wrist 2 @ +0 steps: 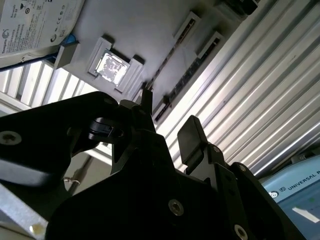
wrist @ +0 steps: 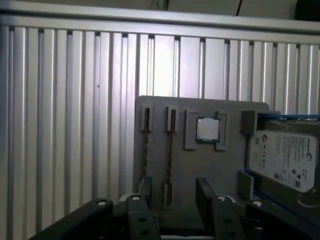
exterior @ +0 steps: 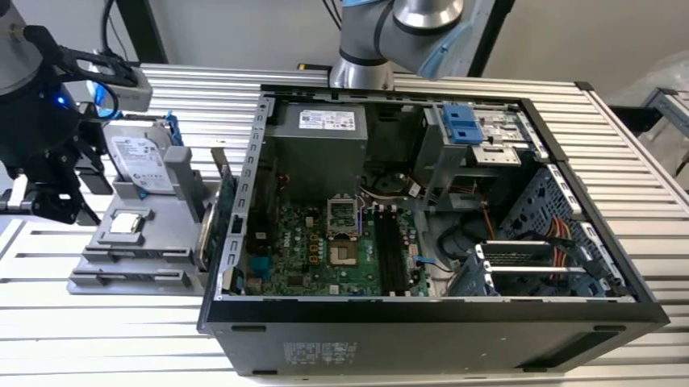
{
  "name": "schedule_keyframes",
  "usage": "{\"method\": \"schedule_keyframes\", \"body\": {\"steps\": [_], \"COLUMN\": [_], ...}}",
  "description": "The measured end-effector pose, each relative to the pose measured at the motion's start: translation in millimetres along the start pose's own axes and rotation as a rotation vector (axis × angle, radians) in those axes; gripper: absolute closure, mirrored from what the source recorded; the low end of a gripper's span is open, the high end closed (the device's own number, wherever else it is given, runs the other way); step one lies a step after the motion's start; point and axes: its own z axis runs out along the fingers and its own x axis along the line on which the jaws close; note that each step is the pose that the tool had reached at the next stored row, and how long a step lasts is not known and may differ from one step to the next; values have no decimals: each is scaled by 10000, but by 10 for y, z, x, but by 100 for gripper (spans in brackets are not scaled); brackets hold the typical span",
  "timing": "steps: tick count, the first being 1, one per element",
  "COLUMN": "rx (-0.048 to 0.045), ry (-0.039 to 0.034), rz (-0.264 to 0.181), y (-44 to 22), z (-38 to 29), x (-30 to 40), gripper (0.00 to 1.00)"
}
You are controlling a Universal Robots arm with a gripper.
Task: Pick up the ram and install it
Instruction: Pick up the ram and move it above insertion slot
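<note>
Jaws are wide open with nothing in them. The ram [wrist: 170, 150] stands on edge dead ahead, lined up with the gap, its long axis crossways to their closing line.

Exterior view high, oblique; both wrist views close, share tray [wrist: 200, 162].

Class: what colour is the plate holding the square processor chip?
The flat holder plate is plain grey, clearest in the first wrist view.

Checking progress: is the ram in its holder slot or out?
In. The ram stands edge-on in a slot of the gray holder; the gripper is open and holds nothing.
</note>
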Motion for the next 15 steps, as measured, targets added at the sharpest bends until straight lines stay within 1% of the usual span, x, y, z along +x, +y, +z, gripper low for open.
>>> {"method": "schedule_keyframes", "body": {"steps": [10,15], "rx": [-1,-24], "ry": [-1,1], "rz": [2,10], "y": [-32,-60], "z": [115,140], "x": [19,47], "gripper": [0,0]}}
